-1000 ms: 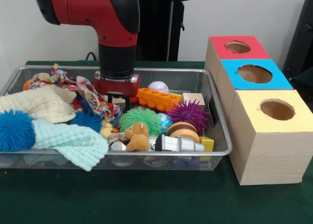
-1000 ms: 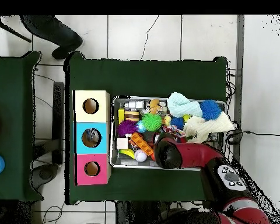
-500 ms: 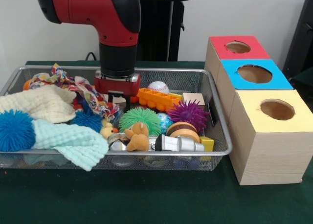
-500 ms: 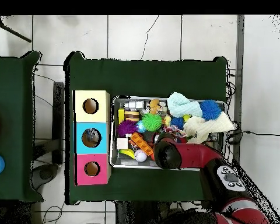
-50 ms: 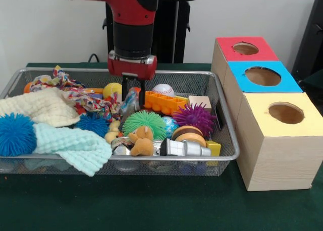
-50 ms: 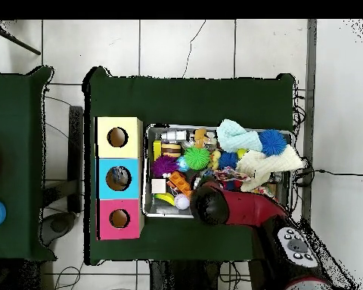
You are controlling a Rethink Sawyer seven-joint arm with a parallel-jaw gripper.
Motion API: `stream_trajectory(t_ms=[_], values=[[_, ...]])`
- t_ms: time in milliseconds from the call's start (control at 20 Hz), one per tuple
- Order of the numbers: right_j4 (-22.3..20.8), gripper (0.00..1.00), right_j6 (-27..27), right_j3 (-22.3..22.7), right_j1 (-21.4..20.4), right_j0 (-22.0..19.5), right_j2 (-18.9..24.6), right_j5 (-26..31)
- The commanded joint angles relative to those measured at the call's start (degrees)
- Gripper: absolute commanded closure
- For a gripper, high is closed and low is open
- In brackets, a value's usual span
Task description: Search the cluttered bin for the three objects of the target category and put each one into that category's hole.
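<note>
We lift from the bin (image 5: 222, 121)
Our gripper (image 5: 133, 96) pinches a small shiny, probably slippery thing (image 5: 130, 101); grip mid-body.

The wire bin (image 5: 222, 121) is well filled with toys and cloths, so little bare floor is left for reaching in. The three box holes (image 5: 263, 76) are unobstructed from above.

Toy-filled bin (image 5: 227, 135) left of three boxes (image 5: 257, 77) in a row; cloths (image 5: 75, 145) at bin's left end
</note>
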Motion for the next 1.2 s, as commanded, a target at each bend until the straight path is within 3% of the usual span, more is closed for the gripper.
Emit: stream_trajectory(t_ms=[50,400,750,1200], values=[[5.85,1.00,10.09,4.70,-7.79,3.57,-4.15,13.93],[8.33,1.00,12.54,6.86,-8.80,7.00,-7.09,12.84],[14.20,1.00,16.34,13.78,-8.83,8.69,-4.99,6.93],[16.85,1.00,12.29,11.94,-10.89,12.72,-3.15,8.68]])
